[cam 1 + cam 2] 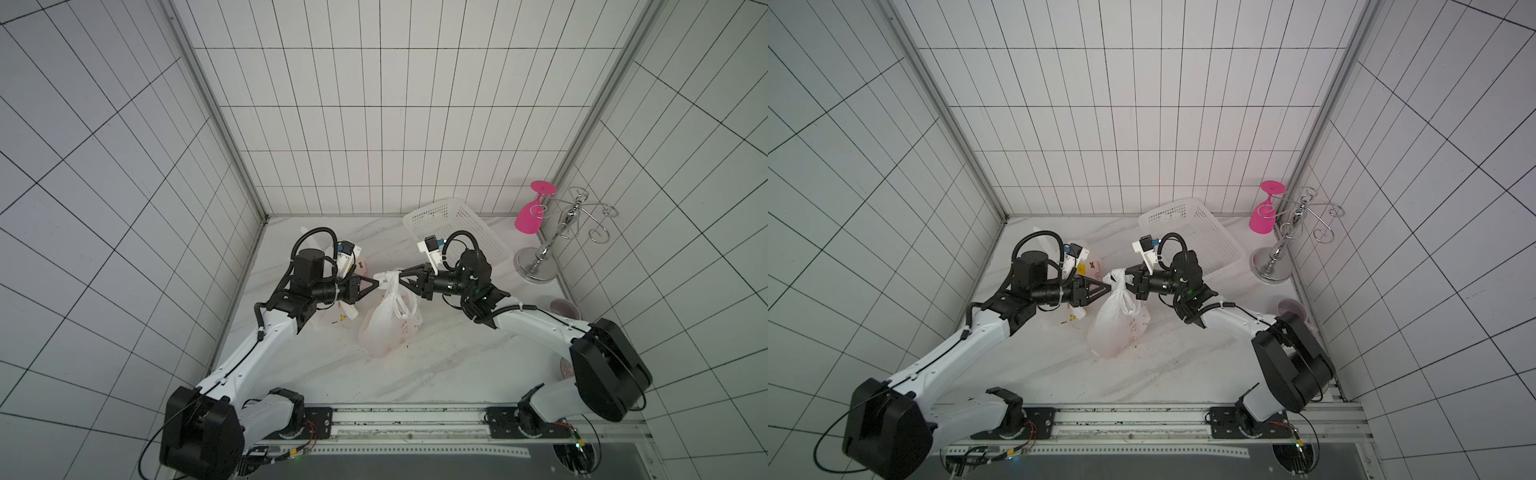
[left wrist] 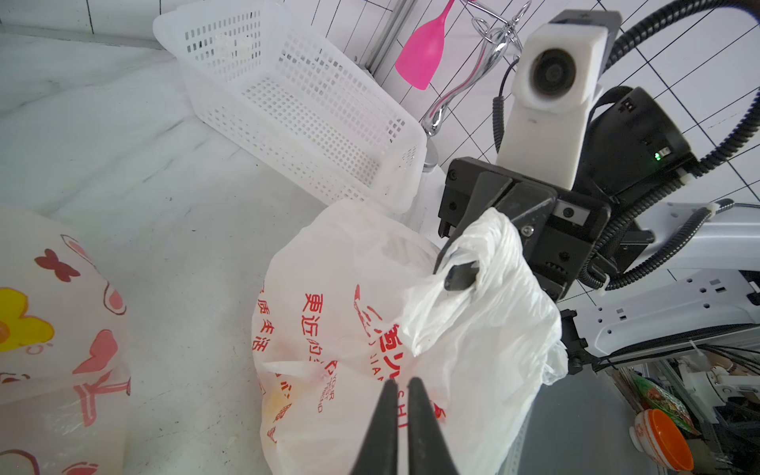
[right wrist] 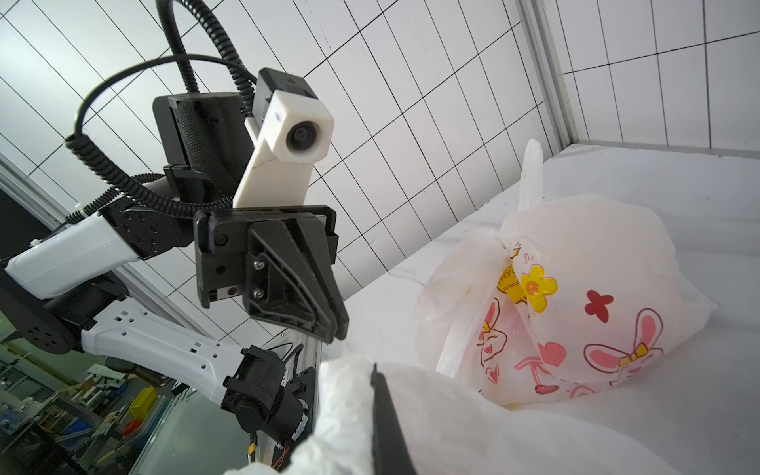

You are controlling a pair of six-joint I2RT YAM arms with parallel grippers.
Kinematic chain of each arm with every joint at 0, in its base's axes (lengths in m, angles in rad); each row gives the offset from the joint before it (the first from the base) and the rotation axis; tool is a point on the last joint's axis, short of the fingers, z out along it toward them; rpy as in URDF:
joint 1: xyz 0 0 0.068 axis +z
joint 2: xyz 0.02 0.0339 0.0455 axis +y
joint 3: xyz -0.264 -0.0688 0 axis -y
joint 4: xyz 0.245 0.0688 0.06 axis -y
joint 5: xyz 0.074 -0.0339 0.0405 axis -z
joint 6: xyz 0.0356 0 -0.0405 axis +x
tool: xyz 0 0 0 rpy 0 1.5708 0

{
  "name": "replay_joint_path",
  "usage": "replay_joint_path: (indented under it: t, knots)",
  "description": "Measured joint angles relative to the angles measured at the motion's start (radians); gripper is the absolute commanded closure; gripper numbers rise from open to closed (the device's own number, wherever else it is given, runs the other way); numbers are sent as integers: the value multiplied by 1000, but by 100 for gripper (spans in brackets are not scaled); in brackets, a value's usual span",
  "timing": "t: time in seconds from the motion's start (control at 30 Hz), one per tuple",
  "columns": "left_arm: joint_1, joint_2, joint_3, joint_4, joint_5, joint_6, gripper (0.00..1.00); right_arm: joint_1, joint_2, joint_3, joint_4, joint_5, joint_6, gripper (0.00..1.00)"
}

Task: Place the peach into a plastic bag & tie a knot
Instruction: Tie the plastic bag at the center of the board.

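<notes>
Peach [image 2: 274,407] dimly seen as orange tint inside white bag [image 1: 388,328], sitting on table [image 1: 415,374]; bunched top clenched by right gripper [image 1: 401,274]. Left gripper [image 1: 377,283] just beside that top, jaws slightly parted, grasping nothing; flower-print bag [image 3: 596,288] close behind.

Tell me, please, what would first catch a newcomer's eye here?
At the centre, the right gripper clamps the bunched top of a white bag with red print, the left gripper close beside. In the far right corner, a pink goblet hangs upside down from a chrome rack.
</notes>
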State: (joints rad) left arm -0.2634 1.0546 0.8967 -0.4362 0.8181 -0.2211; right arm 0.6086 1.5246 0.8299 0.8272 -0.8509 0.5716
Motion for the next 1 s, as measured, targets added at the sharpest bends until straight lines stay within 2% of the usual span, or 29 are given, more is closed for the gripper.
replay_joint_path:
  t: [0.13,0.27,0.4,0.47,0.87,1.0]
  knots:
    - [-39,2,-55,76,13,-43,54,1,0,0,0,2,0,100]
    - [-88,34,-89,164,6,-97,51,8,0,0,0,4,0,100]
    - [-96,89,-89,232,-10,-128,52,10,0,0,0,4,1,100]
    - [-96,106,-89,246,-15,-136,56,12,0,0,0,4,1,100]
    - [-90,153,-89,356,27,-205,100,13,0,0,16,7,11,100]
    - [-60,134,-89,337,45,-187,100,11,0,0,8,8,10,100]
